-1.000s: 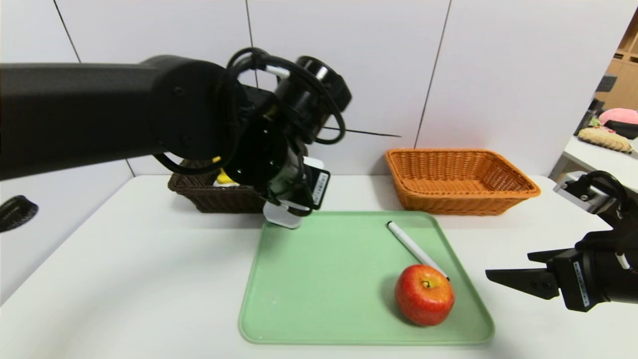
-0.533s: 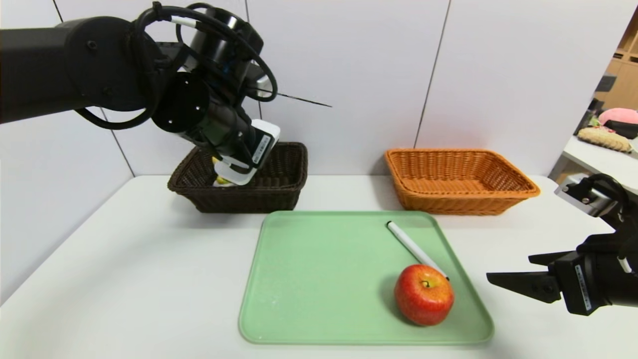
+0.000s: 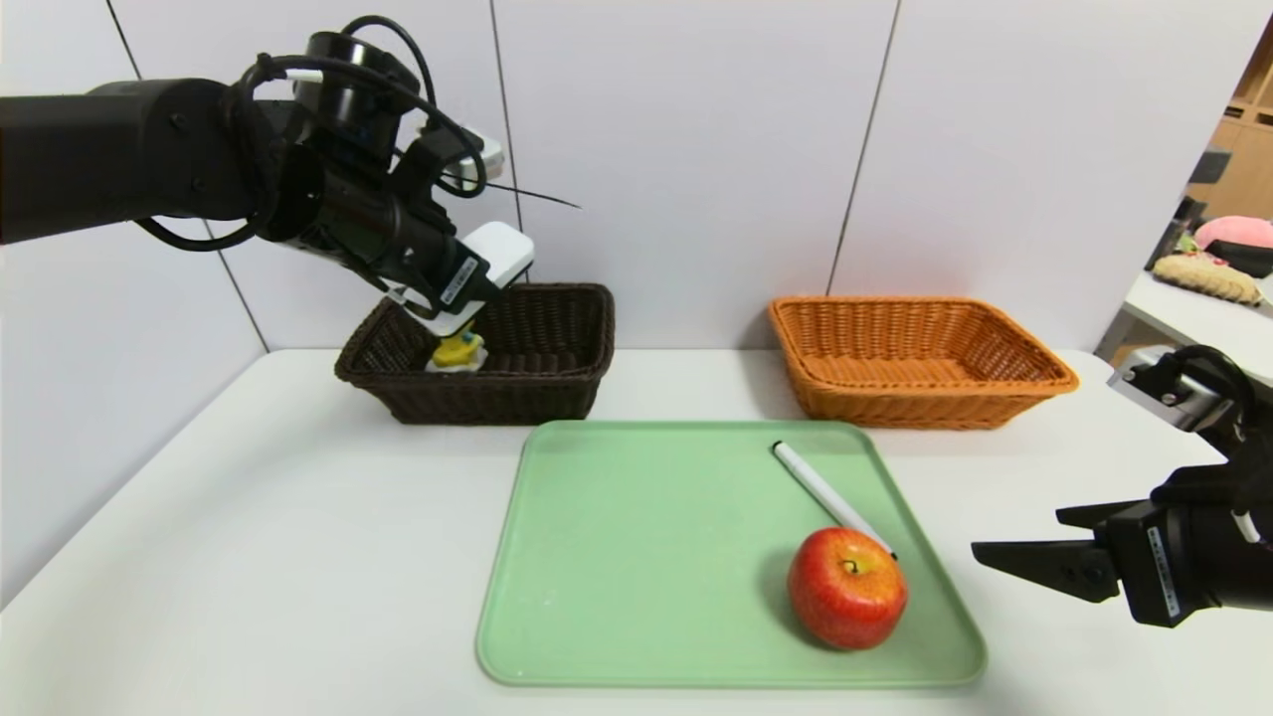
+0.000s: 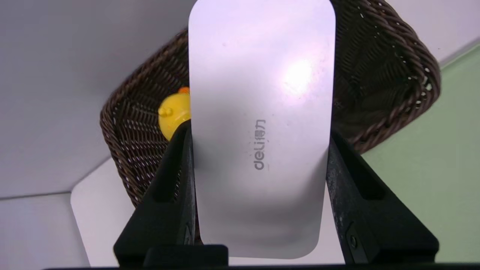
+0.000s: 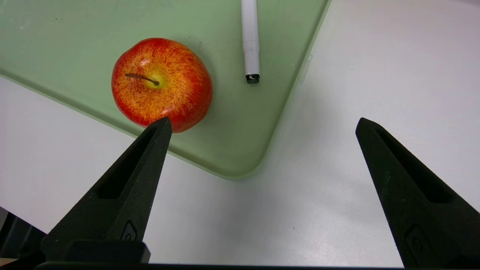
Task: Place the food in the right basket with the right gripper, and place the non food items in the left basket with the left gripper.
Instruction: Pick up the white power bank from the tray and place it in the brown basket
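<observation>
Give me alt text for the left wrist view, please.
The left gripper holds a white deli-branded case between its fingers, above a dark brown wicker basket with a yellow toy inside; part of a green tray shows beside the basket.

White Deli-branded slab gripped in tool, dark basket, yellow toy inside

Lower right of the frame, the apple and pen lie on the tray; behind it, one basket left of centre, another to the right!
</observation>
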Robot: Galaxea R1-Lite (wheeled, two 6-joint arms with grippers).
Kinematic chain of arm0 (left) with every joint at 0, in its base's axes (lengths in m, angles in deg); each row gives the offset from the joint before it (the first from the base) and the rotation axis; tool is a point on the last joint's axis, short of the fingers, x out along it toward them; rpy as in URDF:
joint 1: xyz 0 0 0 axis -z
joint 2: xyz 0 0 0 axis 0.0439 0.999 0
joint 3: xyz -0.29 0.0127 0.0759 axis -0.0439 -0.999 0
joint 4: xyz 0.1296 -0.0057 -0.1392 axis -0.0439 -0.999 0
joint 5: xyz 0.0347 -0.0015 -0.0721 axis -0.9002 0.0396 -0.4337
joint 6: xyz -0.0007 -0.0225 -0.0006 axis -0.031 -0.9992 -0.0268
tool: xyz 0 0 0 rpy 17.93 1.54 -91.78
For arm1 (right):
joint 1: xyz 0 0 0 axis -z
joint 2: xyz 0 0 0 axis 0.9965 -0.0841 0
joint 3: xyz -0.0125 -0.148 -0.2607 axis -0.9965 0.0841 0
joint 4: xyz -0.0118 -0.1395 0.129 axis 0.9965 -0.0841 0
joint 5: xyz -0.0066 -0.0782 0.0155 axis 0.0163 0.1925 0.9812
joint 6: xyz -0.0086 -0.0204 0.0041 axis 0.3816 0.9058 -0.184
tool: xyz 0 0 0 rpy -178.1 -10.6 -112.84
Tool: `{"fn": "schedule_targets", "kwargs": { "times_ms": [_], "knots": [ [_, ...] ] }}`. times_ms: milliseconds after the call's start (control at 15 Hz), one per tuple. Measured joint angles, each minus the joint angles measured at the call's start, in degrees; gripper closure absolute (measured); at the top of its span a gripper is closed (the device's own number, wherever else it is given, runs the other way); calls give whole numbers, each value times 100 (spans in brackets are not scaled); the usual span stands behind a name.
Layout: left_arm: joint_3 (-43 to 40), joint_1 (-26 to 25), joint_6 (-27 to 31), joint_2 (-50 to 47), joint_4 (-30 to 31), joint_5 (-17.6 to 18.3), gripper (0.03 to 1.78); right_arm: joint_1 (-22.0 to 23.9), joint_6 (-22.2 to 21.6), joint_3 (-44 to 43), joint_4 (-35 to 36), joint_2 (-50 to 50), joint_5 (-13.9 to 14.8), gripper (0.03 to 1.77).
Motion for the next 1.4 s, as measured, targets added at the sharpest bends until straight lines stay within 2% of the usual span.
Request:
{"fn": "schedule_targets", "kwargs": {
  "times_ms": [133,400,667,1400],
  "knots": [
    [1,-172,401,144,423,191,83,0,2,15,-6,-4,6,10],
    [180,-380,898,590,1070,280,83,0,2,54,-5,-30,17,10],
    [222,-362,929,784,1026,713,83,6,2,54,-6,-78,26,10],
    [166,-139,1028,1092,1018,759,83,83,11,78,-5,-78,28,10]
  ]
}}
